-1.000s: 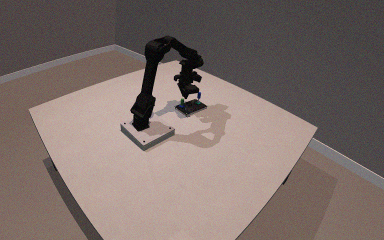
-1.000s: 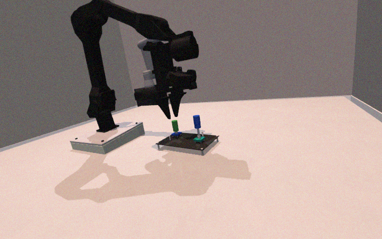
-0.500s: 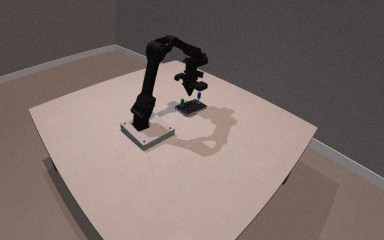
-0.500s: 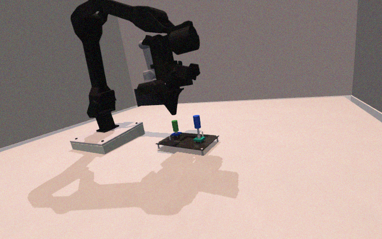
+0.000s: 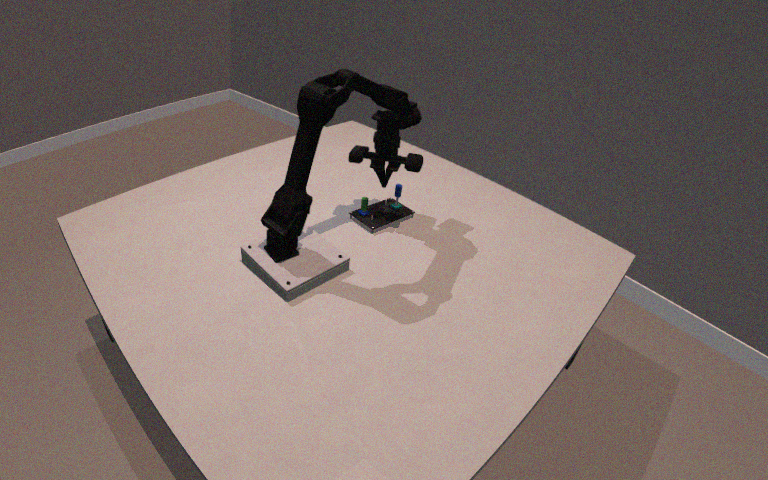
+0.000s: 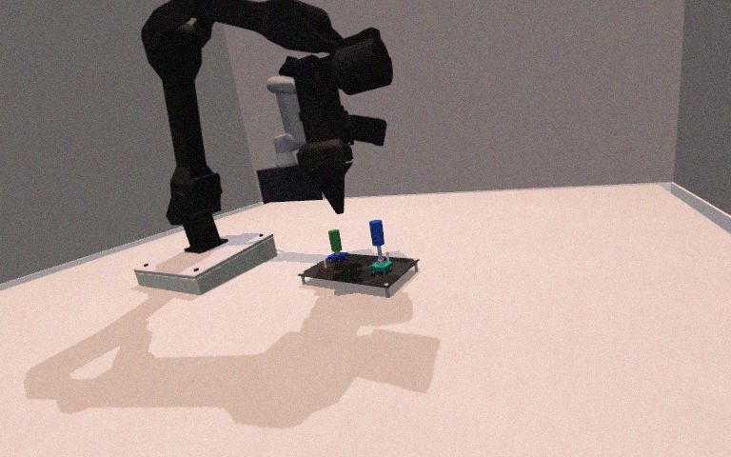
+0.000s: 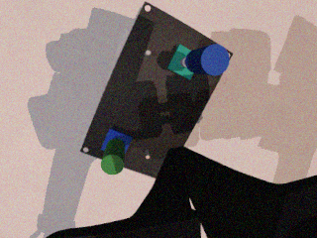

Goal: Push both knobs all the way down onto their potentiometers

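Observation:
The dark circuit board (image 5: 378,223) (image 6: 350,272) (image 7: 126,86) stands on short legs on the table. A green knob (image 5: 364,202) (image 6: 334,239) (image 7: 113,163) sits raised on the shaft of a blue potentiometer (image 6: 336,256). A blue knob (image 5: 398,189) (image 6: 376,231) (image 7: 214,59) sits raised higher on the shaft of a teal potentiometer (image 6: 381,266). My gripper (image 5: 384,182) (image 6: 338,208) (image 7: 176,155) is shut on nothing. It points down and hangs above the board, near the green knob and clear of both knobs.
The arm's grey base plate (image 5: 294,271) (image 6: 205,269) lies on the table left of the board. A white cylinder on a dark box (image 6: 286,108) stands behind the arm. The table edge runs along the back.

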Robot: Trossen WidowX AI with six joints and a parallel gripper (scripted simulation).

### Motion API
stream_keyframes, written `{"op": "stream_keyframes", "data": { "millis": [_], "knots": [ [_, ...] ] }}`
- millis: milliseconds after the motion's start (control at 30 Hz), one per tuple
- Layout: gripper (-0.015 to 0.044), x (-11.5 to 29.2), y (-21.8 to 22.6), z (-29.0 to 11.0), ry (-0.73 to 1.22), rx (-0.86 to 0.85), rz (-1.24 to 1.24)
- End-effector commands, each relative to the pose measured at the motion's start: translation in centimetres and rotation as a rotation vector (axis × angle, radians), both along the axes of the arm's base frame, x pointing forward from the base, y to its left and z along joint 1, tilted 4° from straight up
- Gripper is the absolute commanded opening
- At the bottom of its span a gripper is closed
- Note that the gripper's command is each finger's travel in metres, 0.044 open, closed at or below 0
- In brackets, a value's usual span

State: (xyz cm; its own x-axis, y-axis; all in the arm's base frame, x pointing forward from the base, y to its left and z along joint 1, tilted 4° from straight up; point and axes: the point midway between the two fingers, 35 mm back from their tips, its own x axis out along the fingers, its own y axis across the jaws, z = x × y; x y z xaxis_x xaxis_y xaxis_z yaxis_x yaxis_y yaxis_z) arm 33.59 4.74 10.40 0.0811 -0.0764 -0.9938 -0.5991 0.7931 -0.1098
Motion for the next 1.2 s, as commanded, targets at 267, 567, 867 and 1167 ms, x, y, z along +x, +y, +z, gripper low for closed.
{"op": "stream_keyframes", "data": {
  "millis": [267,567,867,1167],
  "knots": [
    [0.0000,1.2,0.2,0.8,0.038,-0.029,0.414],
    [0.0000,2.1,0.3,1.4,0.066,-0.050,0.722],
    [0.0000,2.9,0.3,1.9,0.092,-0.069,1.031],
    [0.0000,3.6,0.4,2.4,0.117,-0.087,1.340]
  ]
}}
